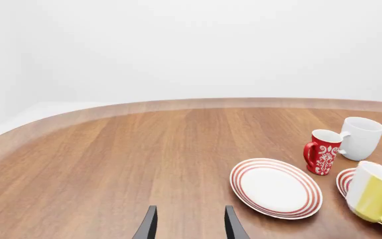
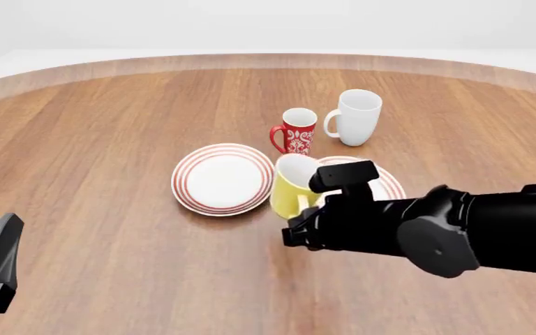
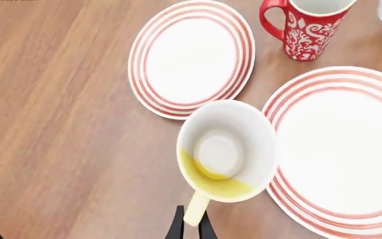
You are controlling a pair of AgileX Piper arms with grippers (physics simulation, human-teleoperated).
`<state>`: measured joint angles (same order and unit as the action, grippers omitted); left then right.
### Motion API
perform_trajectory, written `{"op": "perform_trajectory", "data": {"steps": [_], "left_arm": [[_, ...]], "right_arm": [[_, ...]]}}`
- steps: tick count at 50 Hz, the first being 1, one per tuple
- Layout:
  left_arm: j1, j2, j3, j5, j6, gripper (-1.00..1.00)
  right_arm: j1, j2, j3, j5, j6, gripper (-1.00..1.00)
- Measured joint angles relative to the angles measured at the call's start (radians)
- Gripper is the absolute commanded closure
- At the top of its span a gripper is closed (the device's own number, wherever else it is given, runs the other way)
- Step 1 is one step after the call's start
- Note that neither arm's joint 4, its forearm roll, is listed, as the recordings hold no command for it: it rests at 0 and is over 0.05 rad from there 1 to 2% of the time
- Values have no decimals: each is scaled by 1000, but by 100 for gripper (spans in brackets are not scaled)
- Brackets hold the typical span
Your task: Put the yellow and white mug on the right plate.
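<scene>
Two plates lie side by side on the table (image 2: 109,139); the yellow mug (image 2: 292,185) hangs between them, tilted, its white mouth facing the front camera. Right gripper (image 3: 191,225): fingers pinched onto the mug's handle, seen in the right wrist view. Left gripper (image 1: 189,224): fingers parted on nothing, well off to the left and away from the crockery. Step in hand, judged from the pose: carrying the grasped mug toward the right plate (image 3: 340,144). The mug's rim sits just beside that plate's near-left edge, over wood or barely overlapping the red rings; whether it touches the table cannot be told. The next move calls for a short shift rightward until the base is over the plate's white centre, levelling the mug upright, lowering, then releasing. The left plate (image 2: 223,179), red mug (image 2: 296,130) and white mug (image 2: 354,116) stand near; none blocks the path.
</scene>
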<state>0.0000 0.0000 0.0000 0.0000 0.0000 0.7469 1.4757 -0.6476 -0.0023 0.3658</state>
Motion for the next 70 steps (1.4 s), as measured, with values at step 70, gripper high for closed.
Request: {"op": "perform_trajectory", "data": {"steps": [70], "left_arm": [[0,0,0,0,0,-100]], "right_arm": [[-273,107,-27,-54,-290,100]]}}
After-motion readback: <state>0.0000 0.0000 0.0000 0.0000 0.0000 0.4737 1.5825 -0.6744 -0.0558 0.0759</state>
